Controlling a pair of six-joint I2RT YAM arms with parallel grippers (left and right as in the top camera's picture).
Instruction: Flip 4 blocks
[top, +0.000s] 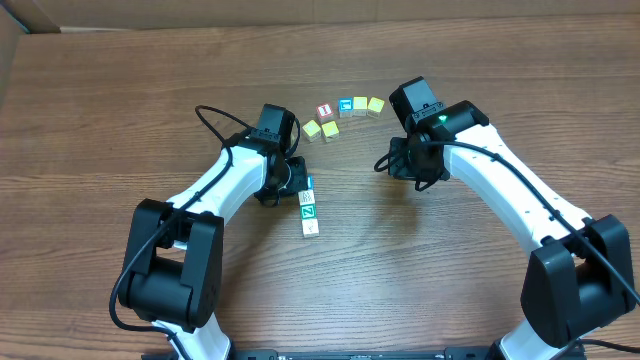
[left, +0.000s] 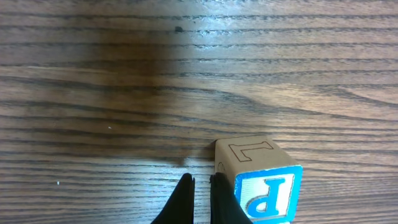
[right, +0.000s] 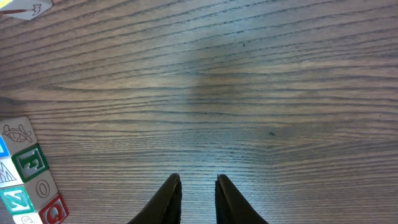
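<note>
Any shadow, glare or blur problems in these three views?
Overhead: even light, sharp, only soft shadows. Left wrist: dark shadow patch on the table upper left; P block crisp. Right wrist: pale sheen mid-table, the blocks cut off at the left edge.

The overhead camera hangs high and looks down at a slant over the whole table (top: 100, 90). The left wrist camera sits very low and close to the wood, with a blue block (left: 264, 180) at its 5 o'clock. The right wrist camera looks down from higher up and shows the row of blocks (right: 25, 177) at 8 o'clock. The overhead view shows that row too, near its middle.
</note>
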